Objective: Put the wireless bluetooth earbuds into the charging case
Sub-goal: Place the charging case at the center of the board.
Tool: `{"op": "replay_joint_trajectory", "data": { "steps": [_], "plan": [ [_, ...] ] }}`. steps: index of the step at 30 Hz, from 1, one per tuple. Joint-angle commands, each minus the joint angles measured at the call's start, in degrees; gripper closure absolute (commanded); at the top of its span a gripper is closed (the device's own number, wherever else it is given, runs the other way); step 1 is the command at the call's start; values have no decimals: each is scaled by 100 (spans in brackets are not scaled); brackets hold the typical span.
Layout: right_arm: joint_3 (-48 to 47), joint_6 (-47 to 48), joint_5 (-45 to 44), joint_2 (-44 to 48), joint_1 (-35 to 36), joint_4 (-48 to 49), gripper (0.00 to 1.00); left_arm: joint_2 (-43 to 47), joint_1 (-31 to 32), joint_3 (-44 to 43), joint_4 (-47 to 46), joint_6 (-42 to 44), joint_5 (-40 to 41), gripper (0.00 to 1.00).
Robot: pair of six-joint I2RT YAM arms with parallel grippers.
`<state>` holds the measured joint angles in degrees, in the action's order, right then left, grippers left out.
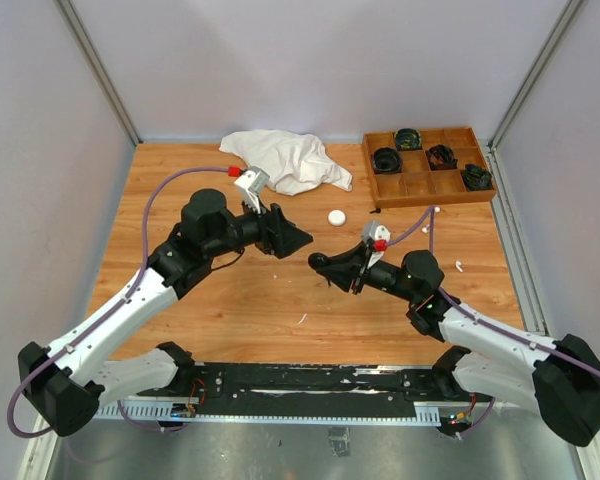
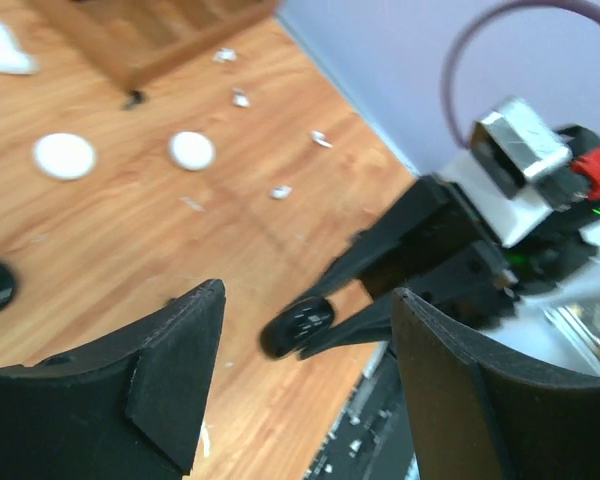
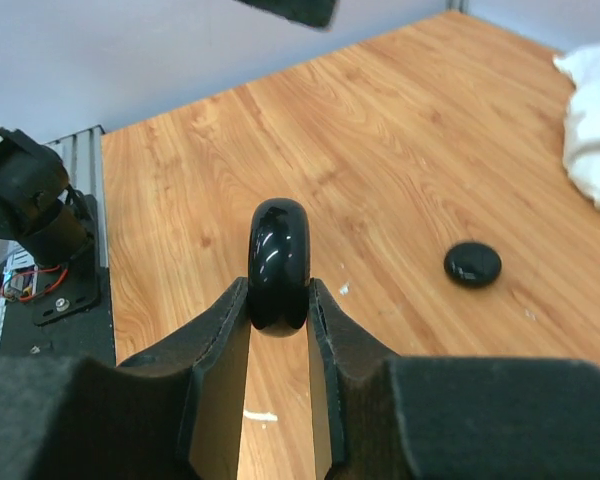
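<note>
My right gripper (image 3: 278,292) is shut on a glossy black round charging case (image 3: 278,250), held on edge above the wooden table. In the top view that case (image 1: 321,262) hangs at the table's middle, with my left gripper (image 1: 302,240) just up-left of it, a small gap between them. The left gripper (image 2: 308,297) stands open and empty, looking at the held case (image 2: 298,326) straight ahead. Tiny white earbuds (image 2: 280,191) (image 2: 321,139) (image 2: 240,97) lie scattered on the wood beyond; one earbud (image 1: 458,266) lies right of the right arm.
A second black puck (image 3: 472,264) and two white round pucks (image 2: 64,156) (image 2: 191,150) lie on the table. A wooden compartment tray (image 1: 435,198) with coiled black items stands at the back right. A crumpled white cloth (image 1: 285,158) lies at the back centre.
</note>
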<state>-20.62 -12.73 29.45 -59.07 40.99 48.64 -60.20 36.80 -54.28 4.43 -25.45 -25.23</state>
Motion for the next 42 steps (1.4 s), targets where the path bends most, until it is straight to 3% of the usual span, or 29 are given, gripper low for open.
{"op": "replay_joint_trajectory", "data": {
  "steps": [1,6,9,14,22,27,30,34,42],
  "plan": [
    [-257,-384,-210,402,-311,-1435,99,360,-129,-67,855,222,2086,26],
    [-372,-609,-527,884,-606,-3211,98,607,-226,-85,1789,-11,3893,14],
    [-378,-709,-616,1129,-747,-4219,95,751,-313,-36,2082,-60,4306,8],
    [-180,-1105,-683,1300,-1152,-5111,95,813,-486,-46,2379,84,4583,2],
    [349,-1799,-455,1058,-1689,-5276,93,725,-671,-346,2285,1037,5306,1],
    [508,-1951,-354,504,-1851,-5034,90,745,-682,230,1487,1294,5522,2],
    [514,-1976,-240,93,-1951,-4923,88,653,-780,439,1478,1263,5347,2],
    [465,-1986,-125,-324,-2078,-4935,81,633,-827,653,1432,1383,5386,2],
    [304,-1926,-349,-316,-2122,-5634,54,553,-875,659,1410,1394,5253,2]
  ]
}}
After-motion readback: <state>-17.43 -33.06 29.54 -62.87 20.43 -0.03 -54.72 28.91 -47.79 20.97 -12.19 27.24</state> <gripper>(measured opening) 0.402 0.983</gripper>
